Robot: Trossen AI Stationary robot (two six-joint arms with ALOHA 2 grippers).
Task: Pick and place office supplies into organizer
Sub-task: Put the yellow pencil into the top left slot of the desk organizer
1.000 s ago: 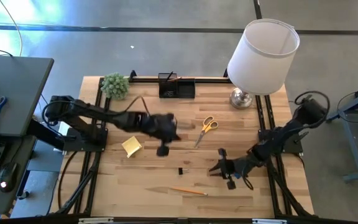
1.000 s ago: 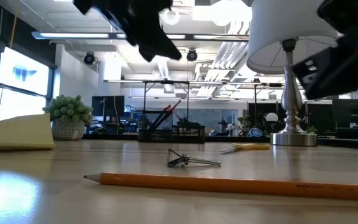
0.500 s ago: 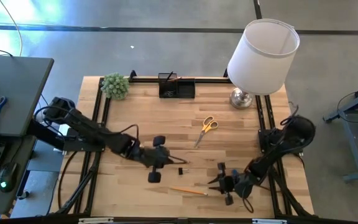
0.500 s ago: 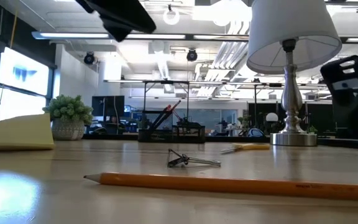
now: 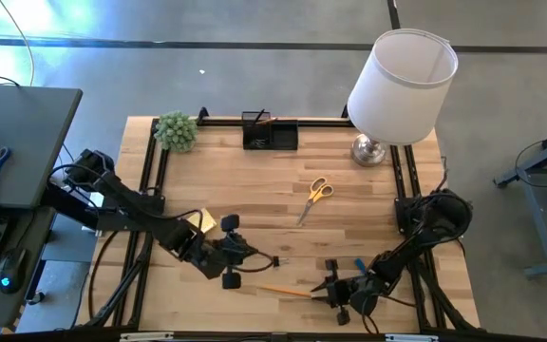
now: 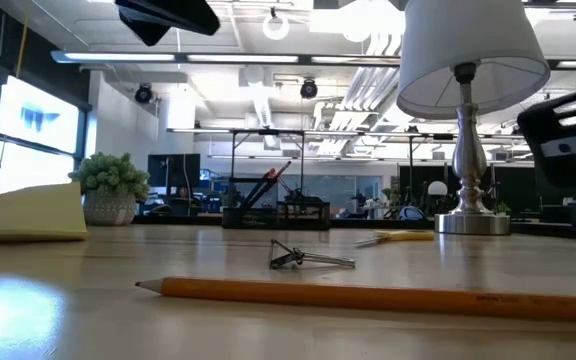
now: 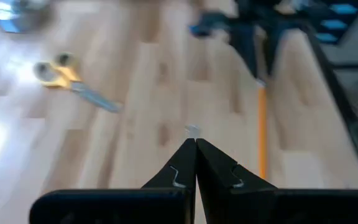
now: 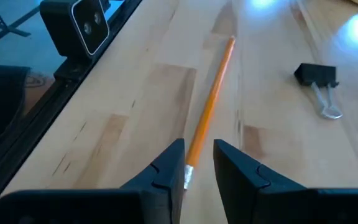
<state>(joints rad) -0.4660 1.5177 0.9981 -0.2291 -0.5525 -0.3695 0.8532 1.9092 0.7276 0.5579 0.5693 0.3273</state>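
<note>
Currently both arms work over the near half of the wooden table [image 5: 349, 190]. The left gripper [image 5: 254, 258] is raised at the near centre-left, its fingers [image 7: 182, 167] pressed together with nothing between them; their tips point at a small black binder clip [image 5: 275, 260] lying just ahead of them, which the low view shows resting on the table surface with its wire handles extended.

The right gripper [image 5: 323, 288] is at the near right, close to the front edge. Its fingers [image 8: 166, 165] stand slightly apart, one on each side of the eraser end of an orange pencil [image 5: 288, 292]; whether they touch the pencil cannot be told. The pencil lies flat along the near edge, its sharpened tip toward the left.

Yellow-handled scissors [image 5: 315, 196] lie at the table centre, well apart from both grippers. A yellow sticky-note pad [image 5: 203, 221] lies at the left, partly covered by the left arm.

The black organizer [image 5: 271, 134] stands at the far edge, centre, with dark pens upright in its cup section. A small green plant [image 5: 176, 130] stands to its left and a white-shaded lamp [image 5: 402, 76] to its right.
</note>
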